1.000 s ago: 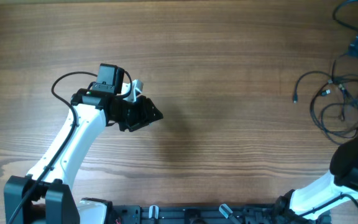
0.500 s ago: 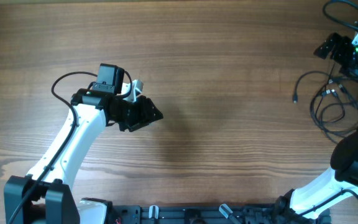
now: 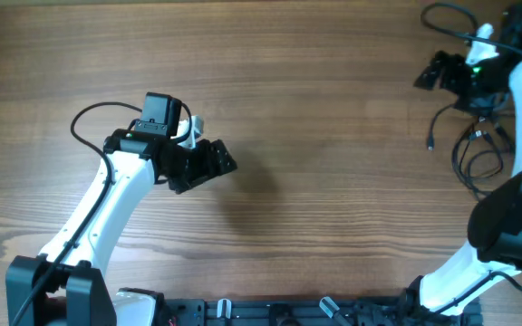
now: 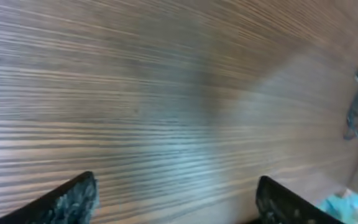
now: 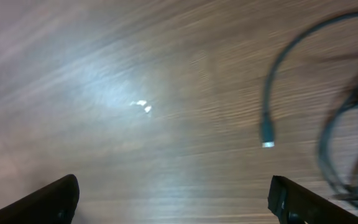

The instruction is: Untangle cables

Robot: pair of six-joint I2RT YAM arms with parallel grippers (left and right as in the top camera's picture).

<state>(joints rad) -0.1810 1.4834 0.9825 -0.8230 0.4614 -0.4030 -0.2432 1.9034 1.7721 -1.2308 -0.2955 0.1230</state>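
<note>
— Is either gripper holding anything?
— No. The left gripper [image 3: 217, 164] gapes over the surface [image 3: 333, 181]. The right gripper [image 3: 430, 72] is spread wide too, nothing in it, beside the cables [image 3: 484, 134] at the right edge.
— How many cords?
— One tangle; I can't count the strands. The right wrist view shows one plug end [image 5: 267, 135] plainly; overhead it's a speck.

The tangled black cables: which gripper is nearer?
Right. The right gripper is close to the cables, just up and left of them from overhead; the left gripper is far across the table.
</note>
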